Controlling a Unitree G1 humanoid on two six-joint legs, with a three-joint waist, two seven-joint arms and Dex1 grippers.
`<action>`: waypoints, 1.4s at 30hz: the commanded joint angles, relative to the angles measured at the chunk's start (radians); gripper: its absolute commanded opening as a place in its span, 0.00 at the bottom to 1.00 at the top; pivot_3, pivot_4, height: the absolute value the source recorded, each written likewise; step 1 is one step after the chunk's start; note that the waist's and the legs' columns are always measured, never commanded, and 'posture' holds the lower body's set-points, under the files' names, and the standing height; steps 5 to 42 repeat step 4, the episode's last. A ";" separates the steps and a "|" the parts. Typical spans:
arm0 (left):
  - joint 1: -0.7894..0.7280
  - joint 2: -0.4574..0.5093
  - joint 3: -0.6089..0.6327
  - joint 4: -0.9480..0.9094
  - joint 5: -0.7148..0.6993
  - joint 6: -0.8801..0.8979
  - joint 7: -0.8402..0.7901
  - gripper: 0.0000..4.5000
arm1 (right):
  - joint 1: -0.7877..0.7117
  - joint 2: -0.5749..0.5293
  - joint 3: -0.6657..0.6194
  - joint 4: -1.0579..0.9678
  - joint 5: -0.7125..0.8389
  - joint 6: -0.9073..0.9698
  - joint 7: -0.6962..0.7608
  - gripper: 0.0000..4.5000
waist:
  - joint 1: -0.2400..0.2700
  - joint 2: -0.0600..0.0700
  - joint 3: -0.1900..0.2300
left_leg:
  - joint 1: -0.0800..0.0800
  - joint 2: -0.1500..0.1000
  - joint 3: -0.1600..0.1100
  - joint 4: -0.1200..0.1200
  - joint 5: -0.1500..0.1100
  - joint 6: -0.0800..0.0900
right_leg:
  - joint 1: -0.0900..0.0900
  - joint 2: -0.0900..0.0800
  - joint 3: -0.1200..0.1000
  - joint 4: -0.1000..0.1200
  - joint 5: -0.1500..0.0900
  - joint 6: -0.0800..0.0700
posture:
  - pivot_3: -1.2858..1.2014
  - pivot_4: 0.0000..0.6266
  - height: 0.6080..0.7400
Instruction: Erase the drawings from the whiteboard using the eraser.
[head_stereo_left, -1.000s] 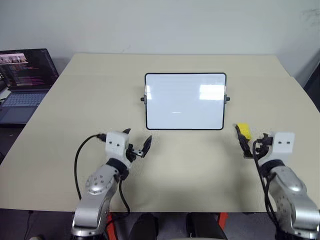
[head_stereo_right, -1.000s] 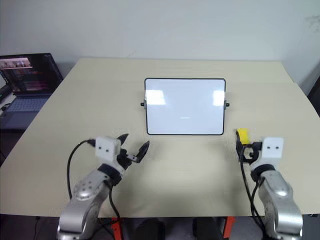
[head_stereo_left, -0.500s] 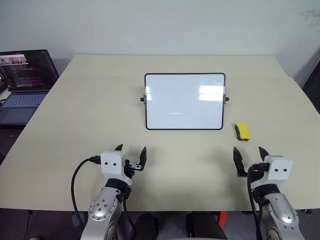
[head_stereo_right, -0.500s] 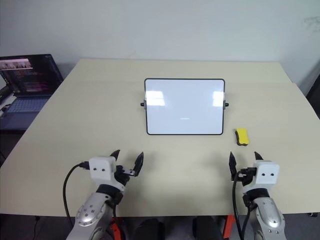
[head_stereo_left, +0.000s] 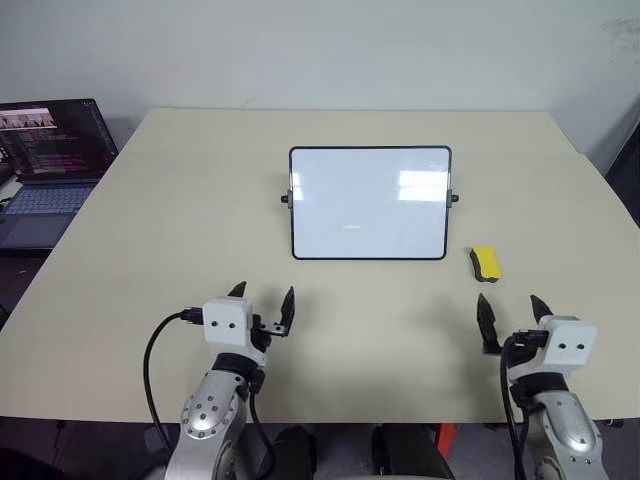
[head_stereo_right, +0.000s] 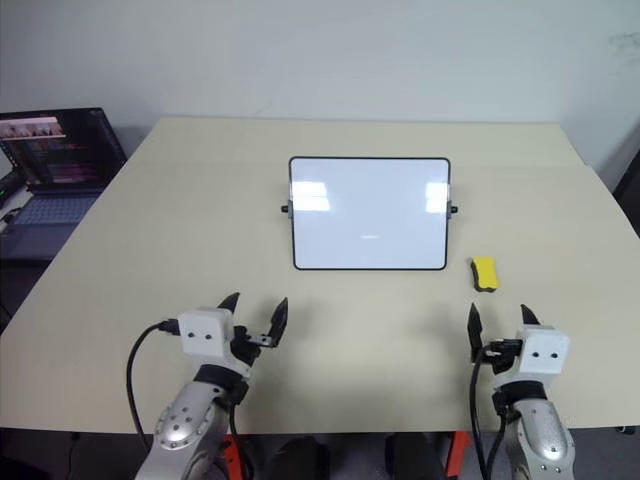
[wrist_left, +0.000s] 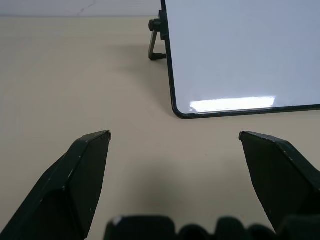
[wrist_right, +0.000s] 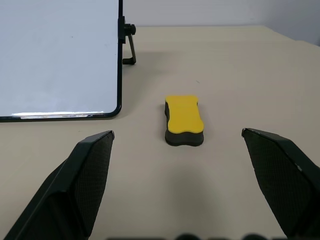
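Office: plain table (head_stereo_left: 150, 230), open laptop (head_stereo_left: 50, 160) beside it

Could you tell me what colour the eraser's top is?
Yellow, over a dark base; the eraser shows best in the right wrist view.

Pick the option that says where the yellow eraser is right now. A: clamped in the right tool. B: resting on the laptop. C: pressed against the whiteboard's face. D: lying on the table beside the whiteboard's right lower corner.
D: the eraser lies flat on the table, just off the whiteboard's right lower corner, apart from it and ahead of the open right tool.
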 joint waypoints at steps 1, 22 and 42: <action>-0.012 -0.007 -0.023 -0.018 -0.002 -0.018 -0.009 1.00 | 0.013 -0.013 -0.012 -0.053 -0.022 -0.032 -0.006 0.99 | 0.000 0.000 0.000 | 0.000 0.000 0.000 0.000 0.000 0.000 | 0.000 0.000 0.000 0.000 0.000 0.000 | 0.52 0.24 1.00; -0.016 -0.013 -0.037 -0.011 0.000 -0.014 -0.006 1.00 | 0.006 -0.009 -0.002 -0.081 -0.055 -0.011 -0.034 0.99 | 0.001 0.000 0.000 | 0.000 0.000 0.000 0.000 0.000 0.000 | 0.000 0.000 0.000 0.000 0.000 0.000 | 0.52 0.24 1.00; -0.016 -0.013 -0.037 -0.011 0.000 -0.014 -0.006 1.00 | 0.006 -0.009 -0.002 -0.081 -0.055 -0.011 -0.034 0.99 | 0.001 0.000 0.000 | 0.000 0.000 0.000 0.000 0.000 0.000 | 0.000 0.000 0.000 0.000 0.000 0.000 | 0.52 0.24 1.00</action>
